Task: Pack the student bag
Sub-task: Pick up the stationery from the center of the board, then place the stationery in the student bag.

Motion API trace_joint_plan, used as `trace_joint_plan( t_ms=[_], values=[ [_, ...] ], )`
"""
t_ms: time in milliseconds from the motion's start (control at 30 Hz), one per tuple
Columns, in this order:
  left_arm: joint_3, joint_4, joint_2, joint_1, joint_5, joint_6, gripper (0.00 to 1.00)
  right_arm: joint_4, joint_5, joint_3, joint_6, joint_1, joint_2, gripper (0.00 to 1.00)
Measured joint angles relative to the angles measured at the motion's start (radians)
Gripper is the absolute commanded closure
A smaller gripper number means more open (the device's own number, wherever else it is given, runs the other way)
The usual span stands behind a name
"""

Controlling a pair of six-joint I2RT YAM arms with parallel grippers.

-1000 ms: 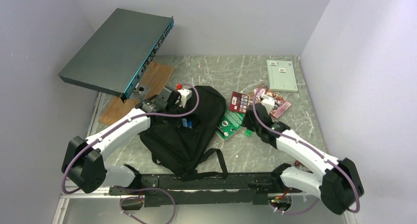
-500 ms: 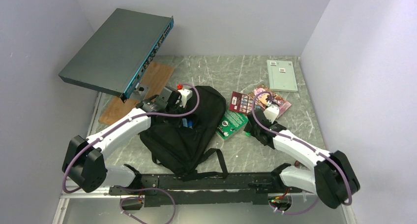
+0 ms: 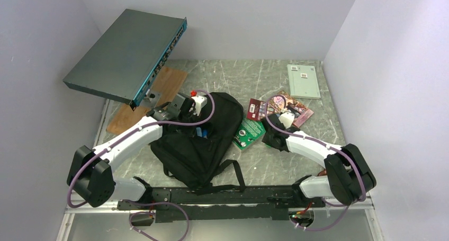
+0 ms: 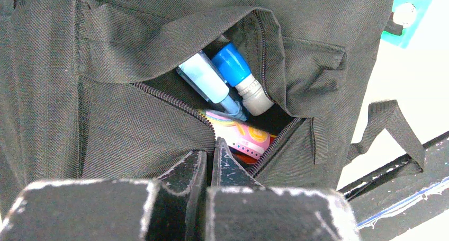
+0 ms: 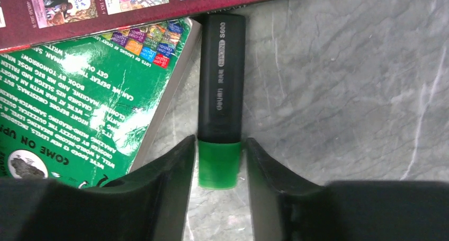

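Top: backpack (image 3: pixel 198 140) lies left of centre, to the left of the right gripper (image 3: pixel 271 139) (the arm nearer the marker). Left wrist: left gripper (image 4: pixel 212 159) is pressed together at the pocket's zip edge. Whether it pinches cloth, can't tell. Right wrist: marker (image 5: pixel 221 92) points straight away beside the green book (image 5: pixel 95 92) — fingers straddle its green cap.

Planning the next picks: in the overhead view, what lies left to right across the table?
Grey rack unit → student bag → green book → pale green pad. The red and colourful books overlap these, so they are left out.
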Motion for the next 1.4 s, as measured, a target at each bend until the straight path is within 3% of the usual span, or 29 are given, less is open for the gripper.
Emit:
trace_joint_plan(
  t_ms=[67, 133, 167, 400, 700, 800, 933, 1067, 1200, 1400],
  values=[
    [0.000, 0.000, 0.000, 0.000, 0.000, 0.000, 1.00, -0.004, -0.004, 0.000, -0.005, -0.002, 0.000, 0.78],
    [0.000, 0.000, 0.000, 0.000, 0.000, 0.000, 1.00, -0.011, -0.002, 0.001, -0.003, -0.002, 0.000, 0.97],
    [0.000, 0.000, 0.000, 0.000, 0.000, 0.000, 1.00, -0.018, 0.000, 0.004, -0.003, -0.002, 0.000, 1.00],
    [0.000, 0.000, 0.000, 0.000, 0.000, 0.000, 1.00, -0.070, -0.036, 0.009, 0.016, -0.001, -0.085, 1.00],
    [0.000, 0.000, 0.000, 0.000, -0.001, 0.000, 1.00, 0.136, -0.294, -0.062, -0.114, 0.001, -0.351, 1.00],
    [0.000, 0.000, 0.000, 0.000, 0.000, 0.000, 1.00, 0.224, -0.390, -0.072, -0.179, 0.000, -0.372, 1.00],
    [0.000, 0.000, 0.000, 0.000, 0.000, 0.000, 1.00, 0.372, -0.645, -0.034, -0.254, 0.000, -0.246, 1.00],
    [0.000, 0.000, 0.000, 0.000, -0.001, 0.000, 1.00, 0.470, -0.956, 0.098, -0.281, 0.010, -0.019, 1.00],
    [0.000, 0.000, 0.000, 0.000, -0.006, 0.000, 1.00, 0.462, -1.190, 0.305, -0.325, 0.040, 0.198, 1.00],
    [0.000, 0.000, 0.000, 0.000, -0.009, -0.001, 1.00, 0.321, -1.372, 0.489, -0.408, 0.102, 0.394, 1.00]
  ],
)
